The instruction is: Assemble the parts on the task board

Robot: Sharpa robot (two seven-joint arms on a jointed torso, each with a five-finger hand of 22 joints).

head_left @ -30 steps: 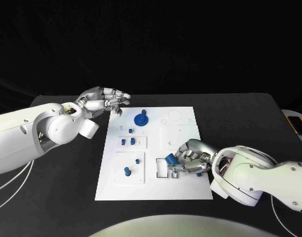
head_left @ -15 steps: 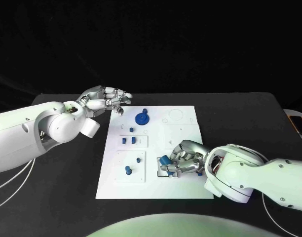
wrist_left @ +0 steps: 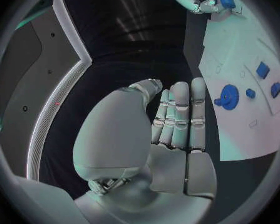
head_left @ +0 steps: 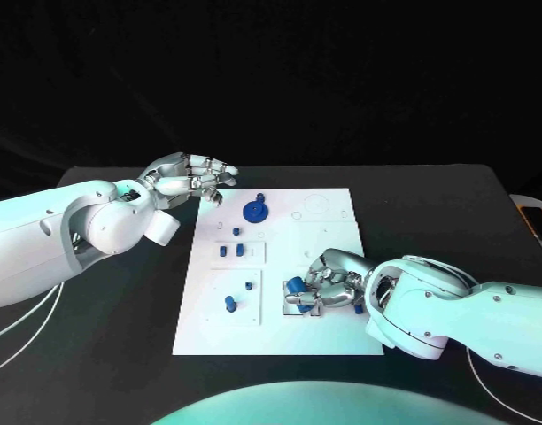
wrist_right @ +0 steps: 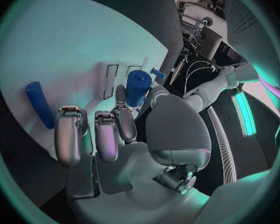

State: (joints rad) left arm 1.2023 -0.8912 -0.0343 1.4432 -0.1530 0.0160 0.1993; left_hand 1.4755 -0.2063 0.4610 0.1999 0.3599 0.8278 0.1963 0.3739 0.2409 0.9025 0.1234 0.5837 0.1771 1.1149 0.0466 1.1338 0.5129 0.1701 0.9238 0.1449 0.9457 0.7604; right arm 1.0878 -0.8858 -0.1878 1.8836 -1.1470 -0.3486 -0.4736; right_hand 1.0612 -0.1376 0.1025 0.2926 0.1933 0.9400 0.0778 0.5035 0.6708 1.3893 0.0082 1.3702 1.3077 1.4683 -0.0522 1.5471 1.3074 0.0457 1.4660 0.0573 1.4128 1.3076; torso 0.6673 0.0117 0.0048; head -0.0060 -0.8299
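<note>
Right hand (head_left: 332,285): its fingers (wrist_right: 123,118) are curled round a blue cylindrical part (wrist_right: 137,87), pinched against the thumb and held over the near right section of the white task board (head_left: 329,336), right over the rectangular slots (wrist_right: 110,79) — whether it touches the board cannot be told. A blue rod-shaped part (wrist_right: 39,104) lies loose on the board near that hand, apart from the fingers. Left hand (head_left: 189,176): fingers curled in on nothing, held above the black table (head_left: 450,204) just off the board's far left corner — near it stand a blue gear (head_left: 256,212) and smaller blue pieces (head_left: 227,251) on the board's left half.
</note>
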